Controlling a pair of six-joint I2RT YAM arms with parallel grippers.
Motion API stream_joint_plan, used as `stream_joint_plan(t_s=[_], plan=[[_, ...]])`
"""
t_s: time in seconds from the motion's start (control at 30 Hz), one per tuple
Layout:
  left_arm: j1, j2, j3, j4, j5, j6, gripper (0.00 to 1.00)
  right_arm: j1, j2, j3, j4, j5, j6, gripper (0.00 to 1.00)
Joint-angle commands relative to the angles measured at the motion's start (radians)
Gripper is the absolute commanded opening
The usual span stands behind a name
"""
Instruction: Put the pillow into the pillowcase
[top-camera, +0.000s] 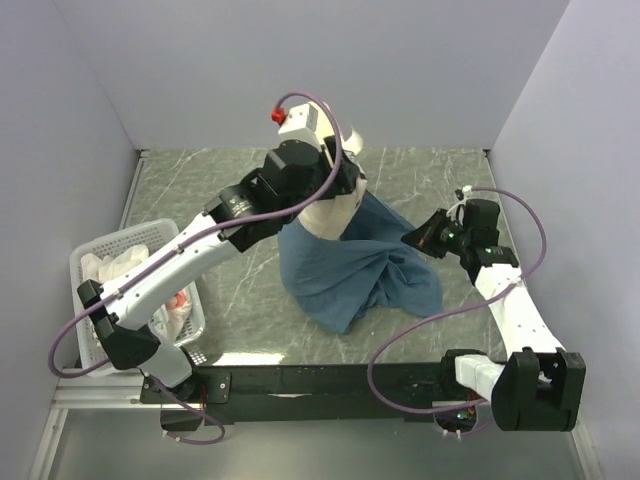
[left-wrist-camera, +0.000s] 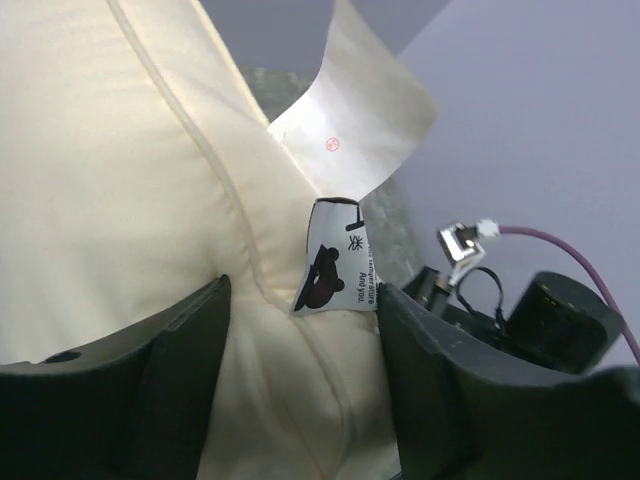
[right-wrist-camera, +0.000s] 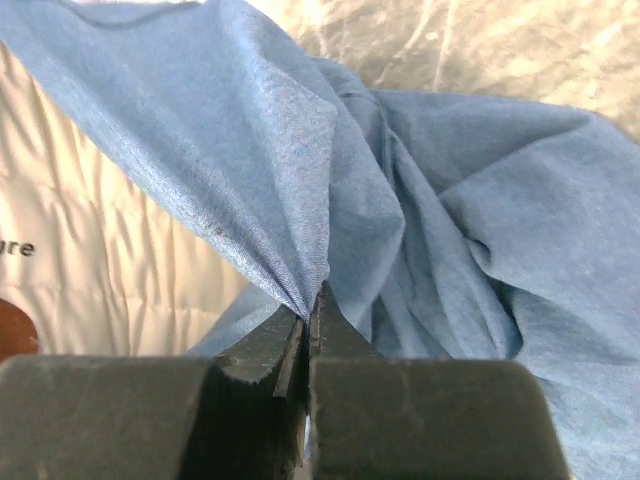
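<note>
The cream-white pillow (top-camera: 333, 216) stands upright at the table's middle, its lower part inside the blue pillowcase (top-camera: 350, 268). My left gripper (top-camera: 336, 186) grips the pillow's top edge. In the left wrist view the pillow (left-wrist-camera: 120, 180) fills the gap between the fingers (left-wrist-camera: 190, 350), and its small white tag (left-wrist-camera: 337, 262) hangs between them. My right gripper (top-camera: 413, 238) is shut on the pillowcase's edge at the right. In the right wrist view it (right-wrist-camera: 310, 300) pinches the blue cloth (right-wrist-camera: 450, 200) taut, and the quilted pillow (right-wrist-camera: 100, 260) shows inside the opening.
A white basket (top-camera: 92, 262) with pale cloths stands at the table's left edge beside the left arm. Lilac walls close the back and both sides. A black rail (top-camera: 330, 378) runs along the near edge.
</note>
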Motion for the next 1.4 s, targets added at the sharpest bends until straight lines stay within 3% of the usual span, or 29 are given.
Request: stream_joint_plan(t_s=[0.0, 0.1, 0.27, 0.47, 0.67, 0.77, 0.97, 1.13, 1.37], plan=[[0.028, 0.114, 0.033, -0.088, 0.048, 0.025, 0.6, -0.092, -0.007, -0.06, 0.033, 0.01, 0.0, 0.0], [0.02, 0.175, 0.108, -0.135, 0.086, 0.026, 0.6, -0.134, 0.033, -0.115, 0.065, 0.01, -0.003, 0.0], [0.018, 0.088, -0.023, -0.013, 0.064, 0.009, 0.73, -0.165, 0.076, -0.21, 0.151, 0.044, 0.043, 0.0], [0.023, 0.047, 0.008, -0.007, 0.047, 0.031, 0.77, -0.171, 0.128, -0.295, 0.242, 0.102, 0.066, 0.0], [0.052, -0.086, -0.04, -0.053, -0.128, -0.018, 0.86, -0.177, 0.191, -0.333, 0.3, 0.107, 0.069, 0.0], [0.115, -0.137, -0.114, -0.042, -0.11, -0.064, 0.85, -0.177, 0.176, -0.347, 0.309, 0.118, 0.067, 0.0], [0.13, -0.195, -0.238, 0.037, -0.104, -0.121, 0.83, -0.177, 0.159, -0.341, 0.294, 0.145, 0.054, 0.0], [0.137, -0.266, -0.284, 0.105, -0.127, -0.118, 0.92, -0.177, 0.148, -0.342, 0.288, 0.151, 0.046, 0.0], [0.158, -0.115, -0.189, 0.093, 0.014, -0.126, 0.83, -0.154, -0.05, -0.31, 0.205, 0.203, 0.047, 0.0]])
